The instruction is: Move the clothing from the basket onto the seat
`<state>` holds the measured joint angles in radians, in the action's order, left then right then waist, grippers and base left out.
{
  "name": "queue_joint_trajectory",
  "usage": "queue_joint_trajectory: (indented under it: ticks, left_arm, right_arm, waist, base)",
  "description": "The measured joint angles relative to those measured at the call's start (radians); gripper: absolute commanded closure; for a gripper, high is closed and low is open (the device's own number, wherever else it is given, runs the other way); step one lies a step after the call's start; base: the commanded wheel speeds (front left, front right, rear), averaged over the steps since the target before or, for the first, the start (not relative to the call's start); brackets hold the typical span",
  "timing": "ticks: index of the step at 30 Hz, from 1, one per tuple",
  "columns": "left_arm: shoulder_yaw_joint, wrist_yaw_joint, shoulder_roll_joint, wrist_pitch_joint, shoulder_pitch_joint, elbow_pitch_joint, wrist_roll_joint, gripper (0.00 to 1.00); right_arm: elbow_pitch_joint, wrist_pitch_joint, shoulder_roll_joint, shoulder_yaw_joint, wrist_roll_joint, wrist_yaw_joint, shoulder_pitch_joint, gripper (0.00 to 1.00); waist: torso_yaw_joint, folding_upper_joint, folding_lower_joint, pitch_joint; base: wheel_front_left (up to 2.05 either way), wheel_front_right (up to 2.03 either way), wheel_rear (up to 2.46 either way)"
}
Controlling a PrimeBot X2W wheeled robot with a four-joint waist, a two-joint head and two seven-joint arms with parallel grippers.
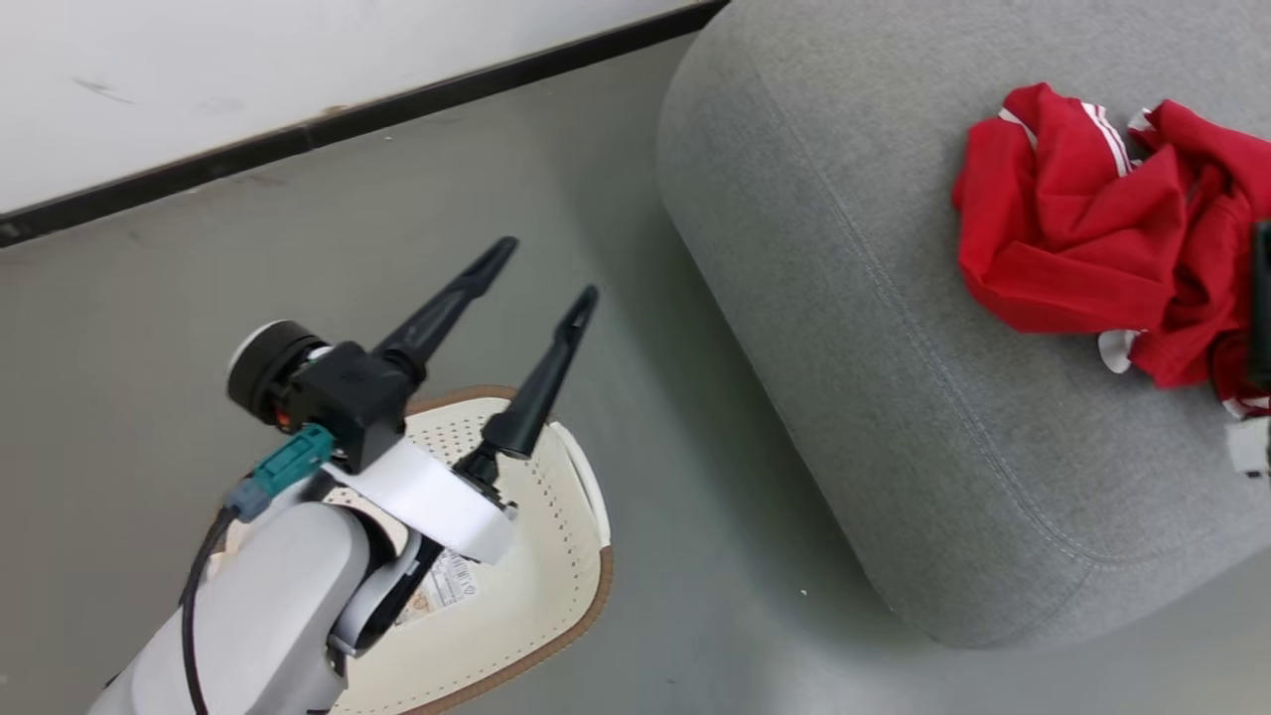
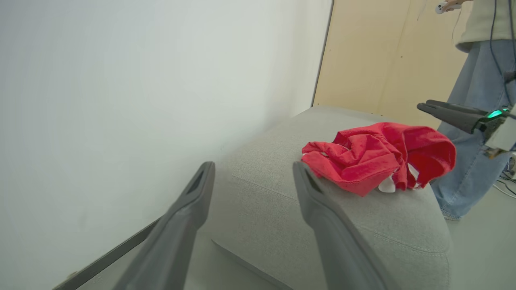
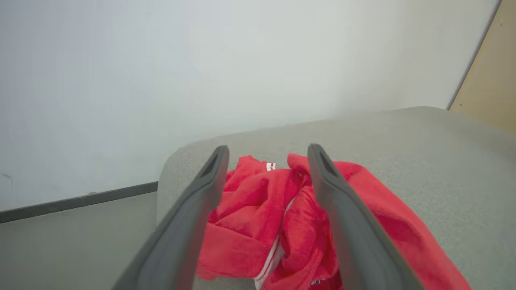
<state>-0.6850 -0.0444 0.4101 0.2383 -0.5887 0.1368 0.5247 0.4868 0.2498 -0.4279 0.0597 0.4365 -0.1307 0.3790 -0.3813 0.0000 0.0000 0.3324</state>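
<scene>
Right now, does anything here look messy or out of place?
Only the red sports clothing: it lies in a crumpled heap on the grey sofa, unfolded. The laundry basket sits upright on the floor; nothing looks spilled or broken.

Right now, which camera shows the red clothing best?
Left wrist view: the whole clothing pile sits unobstructed on the seat. Head view crops its edge; right wrist view has the right gripper in front.

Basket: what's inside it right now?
The visible part of the basket holds just its plain bottom and a label, no red fabric. The left arm covers its left portion, so that part cannot be checked. The clothing lies on the seat.
</scene>
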Motion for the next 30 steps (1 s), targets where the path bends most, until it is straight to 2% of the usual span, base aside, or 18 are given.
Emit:
queue_joint_trajectory:
  ticks: [16, 24, 30]
  left_arm:
    - [0.111, 0.127, 0.004, 0.01, 0.13, 0.077, 0.0, 0.0]
    - [0.211, 0.188, -0.016, 0.01, 0.203, 0.068, 0.0, 0.0]
    - [0.269, 0.215, -0.035, 0.01, 0.266, 0.053, -0.005, 0.0]
  right_arm:
    - [-0.065, 0.002, 0.07, -0.193, -0.085, 0.0, 0.081, 0.0]
    - [-0.066, 0.002, 0.126, -0.238, -0.106, 0.0, 0.09, 0.0]
    - [-0.062, 0.002, 0.149, -0.242, -0.136, 0.0, 0.084, 0.0]
  waist:
    - [0.113, 0.0, 0.0, -0.054]
    - [0.173, 0.0, 0.0, -0.095]
    - [0.213, 0.0, 0.0, -0.131]
  base:
    - [0.0, 0.0, 0.0]
    - [0.0, 0.0, 0.0]
    - [0.0, 0.0, 0.0]
